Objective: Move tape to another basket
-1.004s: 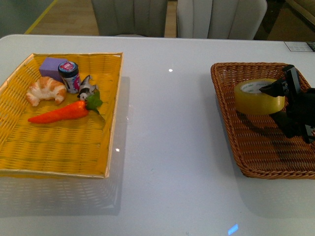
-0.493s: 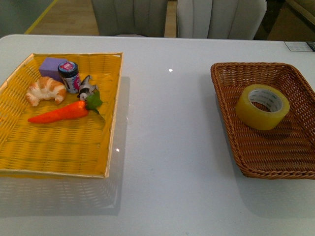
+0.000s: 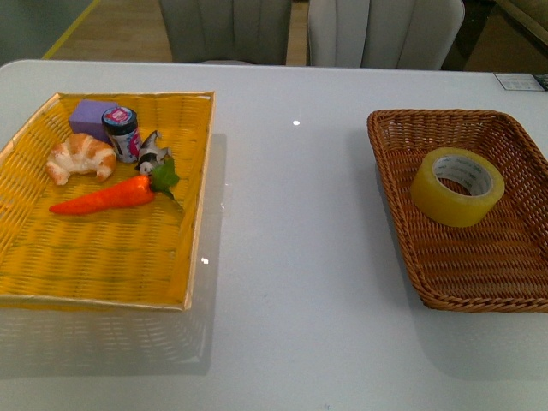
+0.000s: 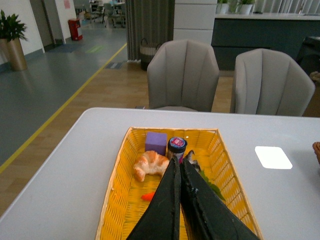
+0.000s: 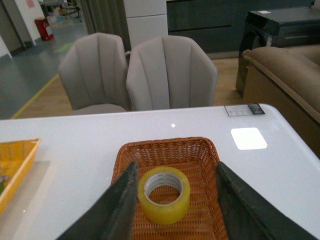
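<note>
The yellowish tape roll point(image 3: 457, 187) lies flat in the dark brown wicker basket point(image 3: 402, 128) at the table's right. It also shows in the right wrist view point(image 5: 164, 194), inside the same basket point(image 5: 165, 146). My right gripper point(image 5: 175, 175) is open and empty, raised above and in front of the tape, one finger to each side of it in that view. My left gripper point(image 4: 179, 165) is shut and empty, held above the yellow basket point(image 4: 120, 165). Neither arm shows in the front view.
The yellow basket point(image 3: 193, 248) at the left holds a croissant point(image 3: 80, 157), a carrot point(image 3: 107, 197), a purple block point(image 3: 92, 116), a small jar point(image 3: 122, 133) and a small toy. White table between the baskets. Grey chairs point(image 3: 377, 30) stand behind the table.
Earlier my right gripper was down in the wicker basket beside the tape, which stood tilted. The gripper has since drawn back out of the front view and the tape lies flat.
</note>
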